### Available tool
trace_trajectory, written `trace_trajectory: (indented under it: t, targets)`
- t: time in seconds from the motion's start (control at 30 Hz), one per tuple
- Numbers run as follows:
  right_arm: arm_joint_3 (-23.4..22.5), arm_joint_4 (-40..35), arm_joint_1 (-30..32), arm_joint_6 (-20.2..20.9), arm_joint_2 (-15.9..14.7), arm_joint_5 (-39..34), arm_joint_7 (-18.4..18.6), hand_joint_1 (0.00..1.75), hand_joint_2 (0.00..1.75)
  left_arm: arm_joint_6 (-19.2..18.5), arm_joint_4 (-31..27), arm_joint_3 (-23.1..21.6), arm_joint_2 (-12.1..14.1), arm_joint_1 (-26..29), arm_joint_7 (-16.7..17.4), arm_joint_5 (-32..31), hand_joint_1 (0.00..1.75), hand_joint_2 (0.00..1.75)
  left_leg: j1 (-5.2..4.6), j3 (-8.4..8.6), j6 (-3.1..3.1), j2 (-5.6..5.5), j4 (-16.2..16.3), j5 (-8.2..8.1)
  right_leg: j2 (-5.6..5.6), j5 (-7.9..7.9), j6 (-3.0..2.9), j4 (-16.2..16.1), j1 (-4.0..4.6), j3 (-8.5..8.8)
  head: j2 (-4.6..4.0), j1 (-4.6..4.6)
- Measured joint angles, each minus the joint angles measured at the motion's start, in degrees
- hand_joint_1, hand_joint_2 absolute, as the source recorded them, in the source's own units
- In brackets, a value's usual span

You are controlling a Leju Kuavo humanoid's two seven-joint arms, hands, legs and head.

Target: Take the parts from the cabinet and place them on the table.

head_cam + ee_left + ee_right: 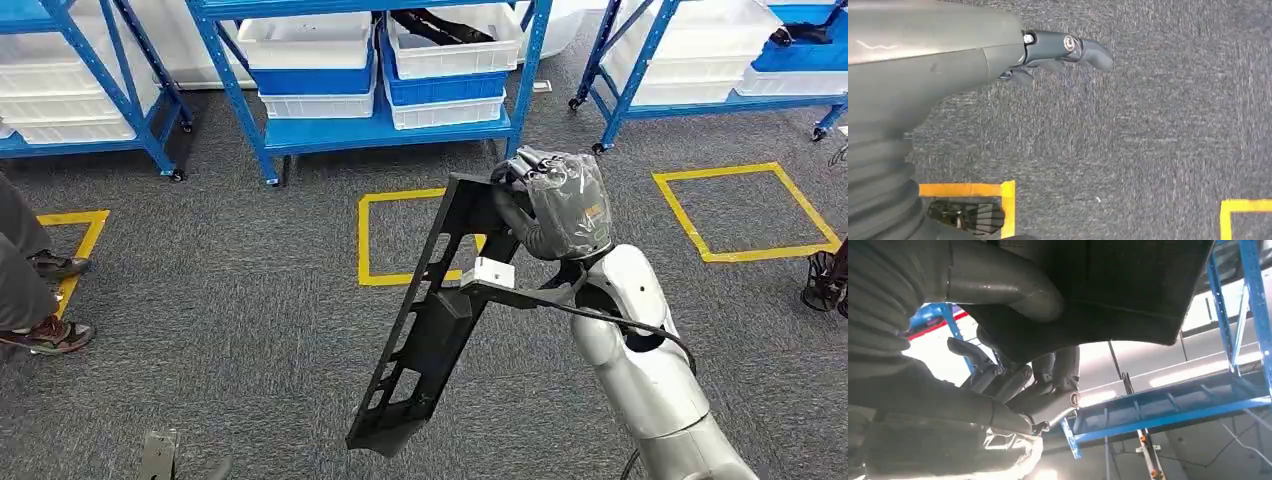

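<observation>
so the right hand (560, 205) is clamped on the top end of a long black part (430, 320), which hangs tilted in the air over the grey carpet (250, 300), in front of the blue shelf rack (380, 130) with white bins (305, 40). left hand (1058, 50) hangs over the carpet, fingers loose and apart, holding nothing. a person's shoes (45, 335) sit at the carpet's left edge.

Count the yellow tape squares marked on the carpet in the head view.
3. One yellow tape square lies centre, partly behind the long black plastic part; one right; one at the left edge, cut off.
</observation>
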Motion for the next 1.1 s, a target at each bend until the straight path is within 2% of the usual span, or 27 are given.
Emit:
trace_trajectory:
  t: [0.03,0.07,0.1,0.13,0.2,0.23,0.27,0.3,0.4,0.43,0.47,0.5,0.57,0.6,0.63,0.67,0.7,0.73,0.77,0.8,0.83,0.9,0.93,0.97,1.0,1.07,1.1]
  targets:
    - [0.0,0.1,0.0,0.4,0.0,-0.3,0.0,1.75,1.75,0.0,0.0,0.0,0.0,0.0,0.0,0.1,0.0,1.75,0.0,-1.63,-0.25,-0.19,4.7,-2.48,0.09,0.27,-0.14,0.1,0.16,-0.45,0.0,0.07]
    - [0.0,0.2,0.2,0.7,0.1,-0.7,0.0,1.75,1.75,0.0,0.0,0.1,0.0,0.1,0.0,0.2,0.0,1.75,0.0,-2.99,-0.44,-0.21,8.9,-4.0,0.38,0.56,-0.09,0.1,0.31,-0.86,0.0,-0.02]
    - [-0.1,0.4,0.4,0.9,0.1,-1.0,0.0,1.75,1.75,0.0,0.0,0.2,0.0,0.1,0.0,0.2,0.0,1.75,0.01,-3.22,-0.52,-0.2,10.7,-4.09,0.72,0.83,-0.03,0.1,0.39,-1.17,0.0,0.04]
    - [-0.1,0.5,0.5,0.9,0.1,-1.1,0.0,1.75,1.75,0.0,0.0,0.3,0.0,0.2,0.0,0.2,0.0,1.75,0.02,-2.01,-0.46,-0.2,9.5,-2.91,1.21,1.08,0.04,0.2,0.41,-1.43,0.0,-0.02]
    - [-0.1,0.7,0.5,0.9,0.1,-1.2,0.0,1.75,1.75,0.0,0.0,0.5,0.0,0.2,0.0,0.2,0.0,1.75,0.05,3.57,-0.11,-0.73,1.0,1.15,2.15,1.26,0.32,0.3,0.41,-1.54,0.0,-0.02]
    - [-0.2,0.7,0.5,0.9,0.2,-1.2,0.0,1.75,1.75,0.0,0.0,0.6,0.0,0.2,0.0,0.2,0.0,1.75,0.07,6.59,0.22,-2.18,-3.9,2.72,2.6,1.28,0.38,0.4,0.4,-1.55,0.0,-0.02]
    - [-0.3,0.7,0.5,0.9,0.3,-1.2,0.0,1.75,1.75,0.0,0.0,0.8,0.1,0.2,0.0,0.2,0.0,1.75,0.17,8.47,0.65,-4.21,-6.2,1.93,2.93,1.37,0.59,0.5,0.66,-1.99,0.0,0.04]
    - [-0.2,0.7,0.4,0.9,0.4,-1.2,0.0,1.75,1.75,0.0,0.0,0.9,0.1,0.4,0.0,0.2,0.0,1.75,0.2,8.44,0.64,-4.06,-6.8,2.16,3.53,1.63,0.97,0.6,0.75,-2.19,0.0,0.18]
    - [-0.5,0.8,0.5,0.8,0.4,-1.4,0.0,1.75,1.75,0.0,0.0,1.1,0.1,0.2,0.0,0.3,0.0,1.75,-0.18,8.15,1.21,-2.0,-7.5,1.99,5.1,2.39,2.18,0.5,0.77,-3.21,0.0,0.09]
    - [-0.7,0.8,0.5,0.8,0.3,-1.5,0.0,1.75,1.75,0.0,0.0,1.1,-0.1,0.2,0.0,0.4,0.0,1.75,0.43,8.19,1.83,-1.13,-8.1,2.49,4.05,1.78,2.24,1.3,0.89,-3.96,0.0,0.05]
    - [-0.9,0.8,0.3,0.8,0.3,-1.6,0.0,1.75,1.75,0.0,0.0,1.2,-0.1,0.2,-0.1,0.4,0.0,1.75,0.29,8.15,2.24,-0.67,-8.2,2.59,2.11,0.46,2.12,3.5,1.0,-5.28,0.0,0.22]
    - [-0.9,0.8,0.2,0.7,0.4,-1.6,0.0,1.75,1.75,0.0,0.0,1.3,0.0,0.3,-0.1,0.4,0.0,1.75,0.26,7.94,2.44,0.04,-8.1,2.67,1.08,-1.47,1.88,7.9,0.89,-7.42,0.0,0.72]
    - [-0.9,0.9,0.3,0.7,0.3,-1.5,0.3,1.75,1.75,0.0,0.0,1.4,0.0,0.3,-0.2,0.5,0.0,1.75,0.14,7.62,2.55,1.25,-8.1,2.76,0.53,-4.54,1.95,17.1,0.54,-11.81,0.0,0.74]
    - [-1.0,1.1,0.3,0.7,0.2,-1.5,0.3,1.75,1.75,0.0,0.0,1.5,0.0,0.4,-0.2,0.5,0.0,1.75,0.15,7.59,2.54,1.88,-8.1,2.77,0.42,-4.83,2.38,19.5,0.36,-12.91,0.0,0.94]
    - [-1.0,1.2,0.3,0.7,0.1,-1.5,0.4,1.75,1.75,0.0,0.0,1.5,-0.1,0.4,-0.3,0.5,0.0,1.75,0.17,7.61,2.53,2.51,-8.1,2.77,0.3,-4.14,2.92,18.6,0.17,-12.41,0.0,0.92]
    - [-1.1,1.2,0.3,0.7,0.1,-1.4,0.4,1.75,1.75,-0.1,0.0,1.5,-0.1,0.4,-0.3,0.5,0.0,1.75,0.23,7.7,2.5,3.07,-8.1,2.76,0.06,-2.56,3.57,15.3,0.0,-10.55,0.0,0.96]
    - [-1.3,1.2,0.2,0.7,0.1,-1.4,0.4,1.75,1.75,-0.1,0.0,1.5,-0.1,0.3,-0.3,0.5,0.0,1.75,0.34,7.85,2.42,3.67,-8.1,2.72,-0.7,-0.33,4.24,9.7,-0.24,-7.63,0.0,0.92]
    - [-1.4,1.2,0.0,0.7,0.1,-1.4,0.4,1.75,1.75,-0.1,0.0,1.5,-0.1,0.4,-0.3,0.5,0.0,1.75,0.37,8.03,2.11,4.19,-8.0,2.58,-2.78,1.77,4.77,3.8,-0.49,-4.58,0.0,0.98]
    - [-1.4,1.2,-0.2,0.7,0.1,-1.4,0.4,1.75,1.75,-0.1,0.0,1.5,0.1,0.4,-0.3,0.5,0.0,1.75,-0.08,8.1,1.67,4.66,-8.0,2.49,-5.43,1.56,4.52,1.0,-0.06,-3.46,0.0,1.27]
    - [-1.4,1.2,-0.3,0.7,0.1,-1.4,0.4,1.75,1.75,-0.1,0.0,1.5,0.0,0.3,-0.3,0.5,0.0,1.75,-0.36,7.81,1.25,4.96,-7.8,2.48,-4.15,2.07,3.83,0.9,0.66,-3.15,0.0,1.18]
    - [-1.4,1.2,-0.4,0.7,0.2,-1.4,0.5,1.75,1.75,-0.1,0.0,1.5,0.1,0.3,-0.3,0.5,0.0,1.75,-0.64,7.85,1.12,5.51,-7.8,2.51,-3.45,2.2,3.45,1.0,0.14,-3.67,0.0,0.87]
    - [-1.5,1.3,-0.1,0.7,-0.1,-1.4,0.5,1.75,1.75,-0.1,0.0,1.5,0.0,0.3,-0.3,0.5,0.0,1.75,-0.34,7.95,0.86,6.65,-7.9,2.59,-2.19,2.32,3.1,1.3,0.22,-4.13,0.0,0.9]
    - [-1.5,1.3,-0.1,0.7,-0.1,-1.4,0.5,1.75,1.75,-0.1,-0.1,1.5,0.0,0.2,-0.4,0.5,0.0,1.75,0.14,7.67,0.15,5.84,-7.6,1.99,-1.51,2.61,2.35,1.0,-0.42,-3.97,0.0,0.76]
    - [-1.5,1.3,-0.4,0.7,0.0,-1.4,0.5,1.75,1.75,-0.1,-0.1,1.5,0.0,0.2,-0.4,0.5,0.0,1.75,0.33,7.19,0.01,2.94,-6.1,0.49,-0.87,2.76,2.03,1.1,-0.4,-4.14,0.0,0.79]
    - [-1.5,1.3,-0.6,0.7,0.1,-1.4,0.6,1.75,1.75,-0.1,-0.1,1.5,0.0,0.2,-0.4,0.5,0.0,1.75,0.29,5.73,0.16,1.16,-2.7,-1.8,-0.4,2.94,1.51,1.1,-0.32,-4.27,0.0,0.68]
    - [-1.5,1.4,-0.7,0.7,0.3,-1.4,0.7,1.75,1.75,0.0,-0.1,1.5,0.1,0.4,-0.4,0.5,0.0,1.75,0.15,1.22,0.3,-0.18,7.1,-6.25,0.98,3.11,1.07,1.1,0.07,-4.5,0.0,0.31]
    - [-1.6,1.5,-0.7,0.7,0.3,-1.4,0.7,1.75,1.75,0.1,-0.1,1.6,0.1,0.5,-0.3,0.7,0.0,1.75,0.15,-0.41,0.46,-0.26,10.4,-7.08,1.69,3.22,0.9,1.1,0.25,-4.53,0.0,0.31]
